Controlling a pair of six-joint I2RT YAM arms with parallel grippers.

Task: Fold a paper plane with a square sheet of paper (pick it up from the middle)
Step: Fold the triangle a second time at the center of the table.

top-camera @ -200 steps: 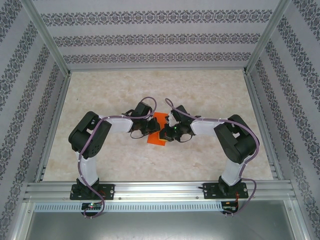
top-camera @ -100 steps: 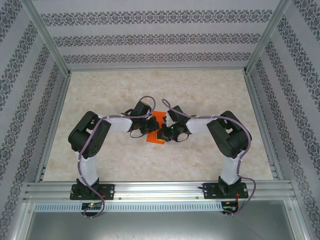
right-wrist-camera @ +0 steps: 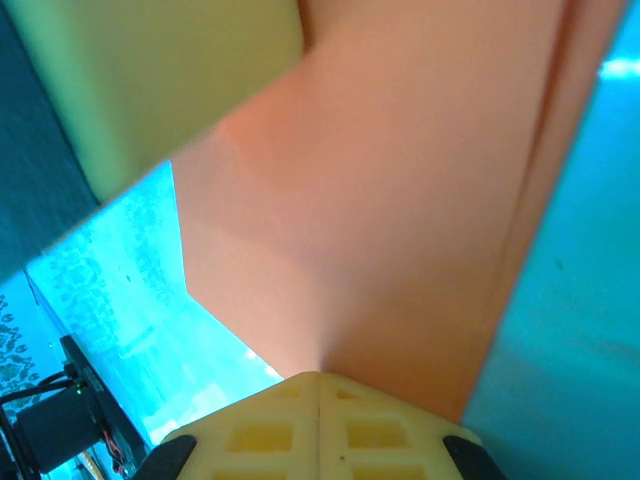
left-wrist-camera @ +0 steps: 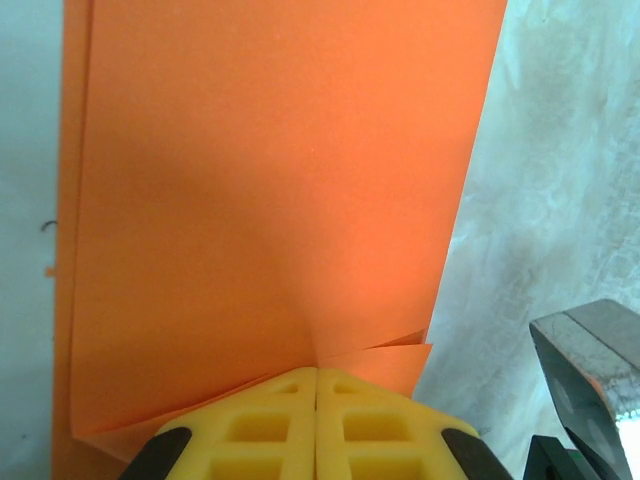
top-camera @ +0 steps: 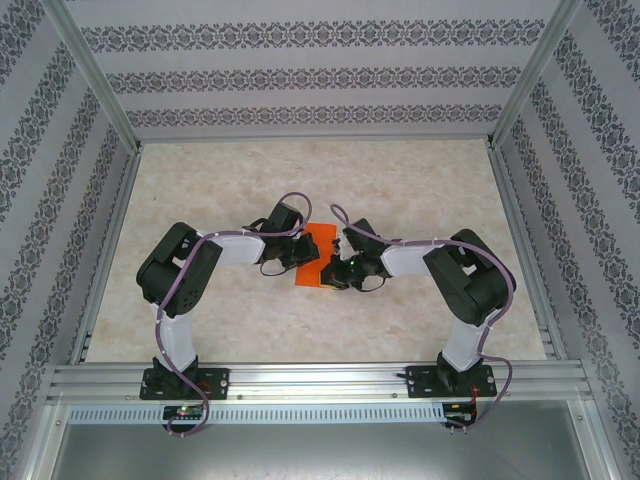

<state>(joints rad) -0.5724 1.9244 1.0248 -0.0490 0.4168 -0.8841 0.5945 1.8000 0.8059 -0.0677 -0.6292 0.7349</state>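
First, at the near edge, we see the aluminium rail [top-camera: 320,378] carrying both arm bases, with purple cables [top-camera: 160,330] looping up the left arm [top-camera: 180,275] and the right arm [top-camera: 465,285]. Their elbows bend outward and their wrists meet near the middle of the pale marbled table [top-camera: 420,190]. There the left gripper [top-camera: 298,262] and the right gripper [top-camera: 331,272] face each other across the orange sheet of paper [top-camera: 314,255]. The sheet is already folded into a flat rectangle, and the two wrists hide its side edges from above. From the left wrist we find its yellow fingers [left-wrist-camera: 260,435] pressed together on the sheet's near edge, where small creases fan out; the layered paper blocks most of the table ahead, and a grey and black part of the other arm [left-wrist-camera: 590,380] juts in at the lower right. From the right wrist we see its yellow fingers [right-wrist-camera: 250,440] likewise clamped on the sheet's edge, the paper stretching ahead of them, with a blurred yellow shape [right-wrist-camera: 150,70] at the upper left that we cannot identify. Beyond the grippers the table runs on to the patterned walls [top-camera: 320,70]
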